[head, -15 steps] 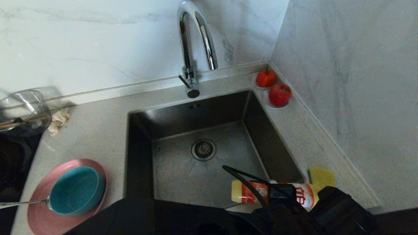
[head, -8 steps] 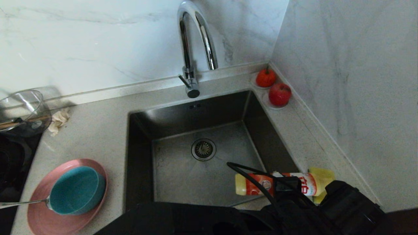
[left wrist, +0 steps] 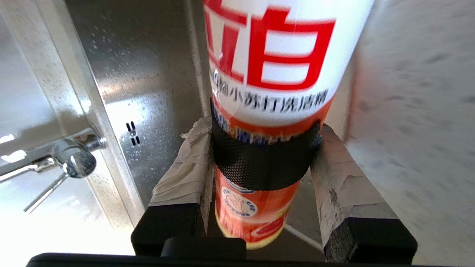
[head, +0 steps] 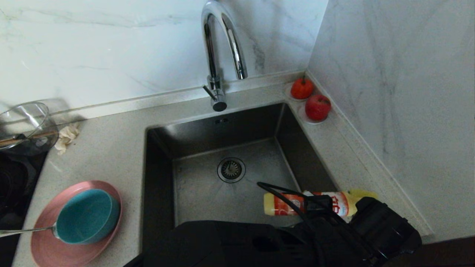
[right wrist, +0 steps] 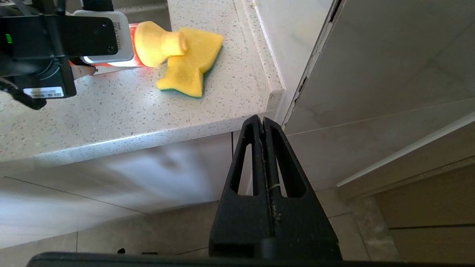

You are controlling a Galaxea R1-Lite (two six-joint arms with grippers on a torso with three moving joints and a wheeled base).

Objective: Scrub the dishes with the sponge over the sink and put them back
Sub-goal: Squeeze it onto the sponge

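My left gripper point(head: 323, 207) reaches across to the counter right of the sink point(head: 207, 196) and is shut on an orange-and-white detergent bottle point(left wrist: 274, 66). Its taped fingers point(left wrist: 185, 170) clamp a black mesh band. The bottle lies level, its yellow cap point(right wrist: 156, 42) over the yellow sponge point(right wrist: 189, 70), which rests on the counter with a green underside. In the head view only a corner of the sponge point(head: 363, 193) shows. The pink plate point(head: 48, 252) sits at the near left with the teal bowl point(head: 87, 215) and spoon point(head: 26, 231) on it. My right gripper point(right wrist: 262, 122) hangs shut below the counter edge.
The chrome tap point(head: 222, 44) arches over the sink's back rim. Two red fruits point(head: 317, 106) on white saucers fill the back right corner by the marble wall. A glass bowl point(head: 24, 124), a beige cloth scrap point(head: 66, 136) and a black hob point(head: 15, 185) are at the left.
The left gripper has carried the bottle a little farther from me along the right counter. The arm now hides more of the sponge. The dishes and right gripper have not moved.
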